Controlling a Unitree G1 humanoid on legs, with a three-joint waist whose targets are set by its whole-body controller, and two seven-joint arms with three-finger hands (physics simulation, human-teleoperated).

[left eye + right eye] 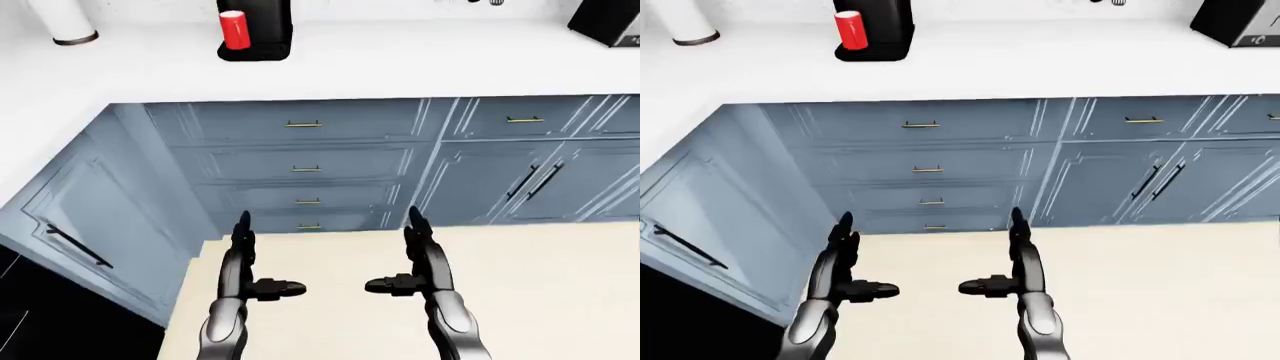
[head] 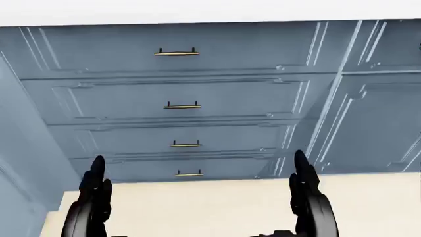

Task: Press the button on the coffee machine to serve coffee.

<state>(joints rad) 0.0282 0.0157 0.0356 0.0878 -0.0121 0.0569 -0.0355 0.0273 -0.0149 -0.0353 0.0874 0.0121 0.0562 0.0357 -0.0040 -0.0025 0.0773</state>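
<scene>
The black coffee machine [image 1: 262,28] stands on the white counter [image 1: 400,64] at the top of the left-eye view, with a red cup [image 1: 234,30] on its base. Its button does not show. My left hand [image 1: 262,259] and right hand [image 1: 398,255] are both open and empty, fingers up and thumbs pointing inward, low in the view over the floor. Both hands are well below the counter and far from the machine. In the head view only the hands' fingertips [image 2: 97,168] show, below the drawers.
Blue-grey drawers with brass handles [image 1: 303,169] face me under the counter, cupboard doors [image 1: 530,180] to the right. A side cabinet run [image 1: 80,225] closes the left. A white roll [image 1: 65,22] and a black appliance [image 1: 605,22] stand on the counter. Beige floor [image 1: 540,300] lies below.
</scene>
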